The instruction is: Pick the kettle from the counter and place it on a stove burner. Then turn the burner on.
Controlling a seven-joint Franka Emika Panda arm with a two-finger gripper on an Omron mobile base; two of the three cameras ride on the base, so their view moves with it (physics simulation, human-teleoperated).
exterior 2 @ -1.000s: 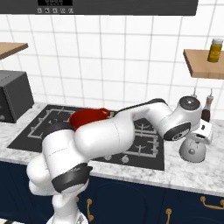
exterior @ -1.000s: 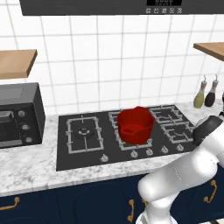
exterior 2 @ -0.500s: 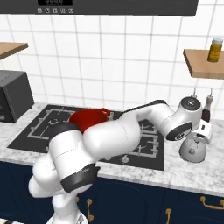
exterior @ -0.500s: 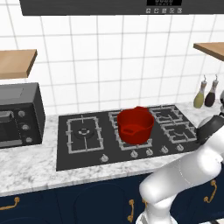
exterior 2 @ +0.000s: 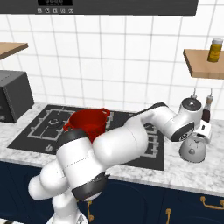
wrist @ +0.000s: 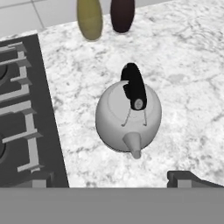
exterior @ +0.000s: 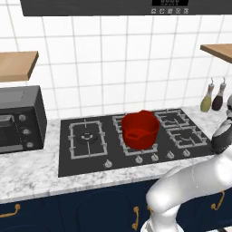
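The small silver kettle [wrist: 128, 116] stands upright on the white marble counter [wrist: 183, 65] right of the cooktop, its black handle [wrist: 134, 87] arched over the top and its spout pointing toward my hand. My gripper [wrist: 114, 180] hangs above it, open, touching nothing. From the right base view the gripper [exterior 2: 201, 136] sits just over the kettle [exterior 2: 193, 149]. The large lone stove burner [exterior: 87, 137] lies at the cooktop's left end with nothing on it, also seen as the burner [exterior 2: 53, 122].
A red pot [exterior: 140, 130] sits on the middle grates. Two bottles [wrist: 89, 17] stand by the wall behind the kettle. A dark microwave [exterior: 20, 120] is left of the cooktop. Knobs [exterior: 138, 159] line the cooktop's front edge. A wooden shelf [exterior 2: 203, 63] hangs above.
The wrist has edged slightly to the right over the kettle. The jaws stay open and the kettle has not moved.
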